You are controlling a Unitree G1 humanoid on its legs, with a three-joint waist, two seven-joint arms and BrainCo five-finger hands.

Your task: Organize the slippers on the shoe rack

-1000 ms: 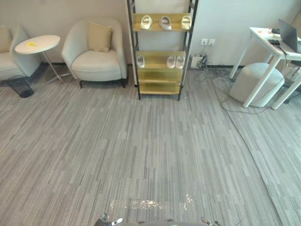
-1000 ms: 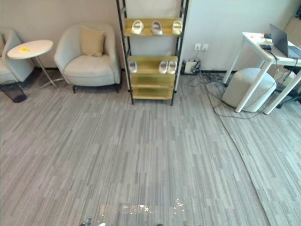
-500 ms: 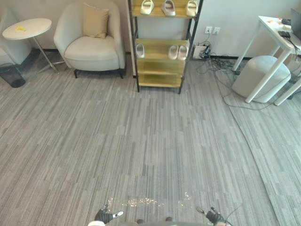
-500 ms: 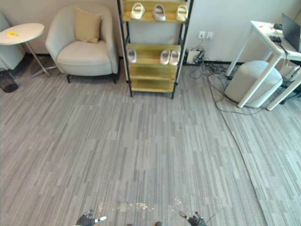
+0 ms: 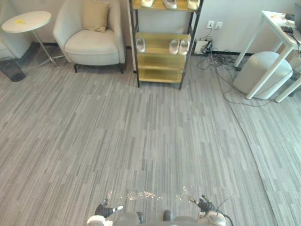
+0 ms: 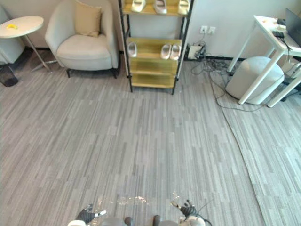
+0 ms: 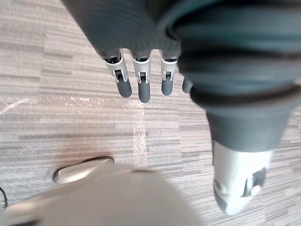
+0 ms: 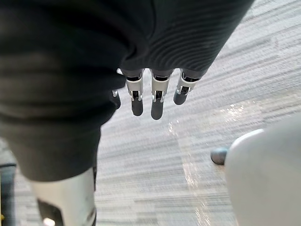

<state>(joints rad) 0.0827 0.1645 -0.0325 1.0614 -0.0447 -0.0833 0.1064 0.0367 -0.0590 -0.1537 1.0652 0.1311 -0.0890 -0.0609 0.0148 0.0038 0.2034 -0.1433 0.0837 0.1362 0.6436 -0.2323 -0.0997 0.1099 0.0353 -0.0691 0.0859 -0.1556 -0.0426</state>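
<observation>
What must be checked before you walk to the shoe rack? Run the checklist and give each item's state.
1. Left hand holds nothing, fingers straight: ok.
2. Right hand holds nothing, fingers straight: ok.
3. Shoe rack in view, ahead against the wall: ok.
4. Carpet up to the rack is bare; cables lie off to the rack's right: ok.
5. Middle shelf tidy: single slipper sits apart from the pair: not ok.
6. Top-shelf slippers are three, spread apart; which ones match: cannot tell.
</observation>
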